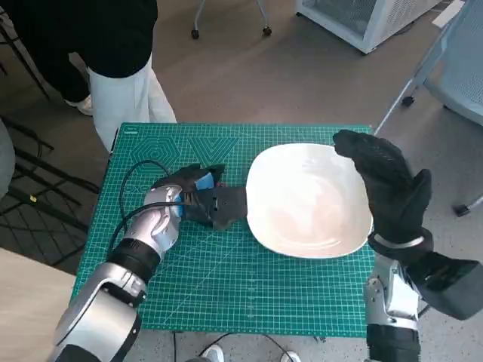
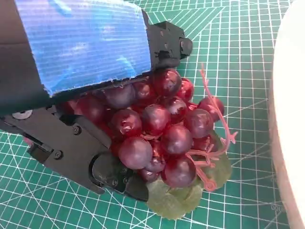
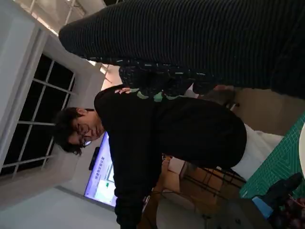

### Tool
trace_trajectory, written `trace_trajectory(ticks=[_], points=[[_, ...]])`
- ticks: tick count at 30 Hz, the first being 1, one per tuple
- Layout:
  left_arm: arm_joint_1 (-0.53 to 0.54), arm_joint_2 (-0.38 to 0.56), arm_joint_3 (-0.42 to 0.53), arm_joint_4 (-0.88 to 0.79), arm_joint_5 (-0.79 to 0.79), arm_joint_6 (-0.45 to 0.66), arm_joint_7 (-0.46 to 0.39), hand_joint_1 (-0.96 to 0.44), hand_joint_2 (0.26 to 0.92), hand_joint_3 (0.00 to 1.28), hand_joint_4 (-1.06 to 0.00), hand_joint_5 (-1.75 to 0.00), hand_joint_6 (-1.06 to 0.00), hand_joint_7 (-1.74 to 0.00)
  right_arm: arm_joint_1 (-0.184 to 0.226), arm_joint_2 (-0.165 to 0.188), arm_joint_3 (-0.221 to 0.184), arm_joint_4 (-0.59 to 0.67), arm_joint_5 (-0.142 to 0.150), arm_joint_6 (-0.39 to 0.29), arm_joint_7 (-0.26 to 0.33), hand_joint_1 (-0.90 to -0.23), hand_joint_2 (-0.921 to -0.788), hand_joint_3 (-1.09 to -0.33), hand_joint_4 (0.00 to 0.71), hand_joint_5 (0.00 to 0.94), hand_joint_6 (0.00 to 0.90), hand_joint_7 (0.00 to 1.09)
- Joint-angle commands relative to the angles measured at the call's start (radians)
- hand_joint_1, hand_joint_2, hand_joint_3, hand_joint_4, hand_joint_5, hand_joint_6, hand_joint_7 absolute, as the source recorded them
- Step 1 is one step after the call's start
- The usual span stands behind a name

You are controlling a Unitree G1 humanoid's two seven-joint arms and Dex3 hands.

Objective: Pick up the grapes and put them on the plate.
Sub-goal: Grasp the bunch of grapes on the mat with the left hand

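My left hand is open around the grapes on the bench; right hand hovers spread, empty; plate still bare

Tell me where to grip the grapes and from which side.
Grip the grapes round the thick body of the bunch, from above on the side away from the plate, as the left robot hand now sits. The thin pink stem and leaf at the plate side look too flimsy.
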Motion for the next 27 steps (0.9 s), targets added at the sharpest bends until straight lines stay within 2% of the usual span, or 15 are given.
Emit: trace_trajectory(ticks=[1,3,4,5,6,8,9,11,14,16,19,23,24,25,27], points=[[0.010,-0.010,0.008,0.039,-0.020,-0.009,0.017,-0.06,0.737,0.01,-0.01,0.00,-0.25,-0.04,0.017,0.001,0.000,0.008,0.005,0.011,0.005,-0.527,-0.921,-0.616,0.258,0.003,-0.001,0.48],[0.013,-0.007,0.004,0.042,-0.019,-0.025,0.036,-0.01,0.753,0.02,-0.15,-0.02,-0.29,-0.03,0.017,0.002,-0.001,0.009,0.006,0.010,0.006,-0.526,-0.921,-0.616,0.258,0.003,-0.001,0.48],[0.015,-0.005,-0.001,0.044,-0.016,-0.036,0.049,0.02,0.766,0.02,-0.23,-0.12,-0.32,-0.03,0.017,0.001,-0.001,0.010,0.006,0.010,0.006,-0.526,-0.921,-0.616,0.258,0.003,-0.001,0.48],[0.016,-0.002,-0.007,0.047,-0.010,-0.047,0.063,0.04,0.783,0.03,-0.33,-0.33,-0.36,-0.02,0.016,0.001,-0.001,0.011,0.006,0.010,0.006,-0.526,-0.921,-0.616,0.258,0.003,-0.001,0.48],[0.018,-0.001,-0.013,0.050,-0.003,-0.057,0.078,0.06,0.802,0.03,-0.37,-0.62,-0.40,-0.02,0.016,0.001,-0.001,0.011,0.007,0.010,0.007,-0.525,-0.921,-0.616,0.258,0.003,-0.001,0.48],[0.018,0.001,-0.028,0.057,0.013,-0.067,0.105,0.10,0.841,0.05,-0.40,-1.21,-0.48,-0.03,0.016,0.000,-0.002,0.010,0.007,0.010,0.007,-0.523,-0.921,-0.616,0.258,0.003,-0.001,0.48],[0.018,0.001,-0.036,0.059,0.021,-0.069,0.118,0.11,0.858,0.05,-0.40,-1.37,-0.52,-0.04,0.016,-0.001,-0.002,0.009,0.007,0.011,0.007,-0.522,-0.921,-0.617,0.258,0.002,-0.001,0.48],[0.017,0.000,-0.049,0.061,0.034,-0.066,0.142,0.18,0.845,0.18,-0.42,-1.51,-0.59,-0.04,0.017,-0.001,-0.003,0.007,0.008,0.012,0.007,-0.519,-0.921,-0.617,0.258,0.002,-0.001,0.48],[0.017,-0.001,-0.063,0.058,0.050,-0.056,0.167,0.30,0.778,0.44,-0.46,-1.53,-0.69,-0.04,0.018,-0.001,-0.002,0.002,0.007,0.014,0.005,-0.517,-0.921,-0.618,0.258,0.002,-0.001,0.48],[0.018,0.000,-0.069,0.053,0.056,-0.051,0.175,0.34,0.775,0.47,-0.49,-1.50,-0.75,-0.04,0.019,-0.001,-0.002,0.000,0.006,0.014,0.004,-0.517,-0.921,-0.618,0.259,0.003,-0.001,0.48],[0.019,0.003,-0.074,0.044,0.057,-0.046,0.179,0.36,0.811,0.41,-0.52,-1.45,-0.80,-0.05,0.020,0.000,-0.001,0.001,0.004,0.012,0.004,-0.521,-0.921,-0.617,0.260,0.003,-0.001,0.48],[0.024,0.008,-0.071,0.032,0.054,-0.047,0.178,0.36,0.887,0.25,-0.55,-1.39,-0.87,-0.08,0.019,-0.001,-0.003,0.004,0.004,0.011,0.005,-0.525,-0.921,-0.615,0.261,0.004,-0.001,0.48],[0.025,0.010,-0.071,0.029,0.054,-0.048,0.177,0.34,0.897,0.23,-0.55,-1.38,-0.86,-0.15,0.019,-0.001,-0.003,0.004,0.005,0.012,0.005,-0.525,-0.921,-0.615,0.262,0.004,-0.001,0.48],[0.026,0.010,-0.070,0.027,0.053,-0.049,0.176,0.30,0.905,0.21,-0.55,-1.37,-0.82,-0.30,0.019,-0.002,-0.003,0.004,0.005,0.012,0.005,-0.526,-0.921,-0.614,0.262,0.004,-0.001,0.48],[0.026,0.011,-0.069,0.025,0.052,-0.048,0.172,0.17,0.913,0.20,-0.54,-1.35,-0.70,-0.72,0.018,-0.002,-0.004,0.006,0.006,0.013,0.006,-0.526,-0.921,-0.614,0.262,0.004,-0.001,0.48]])
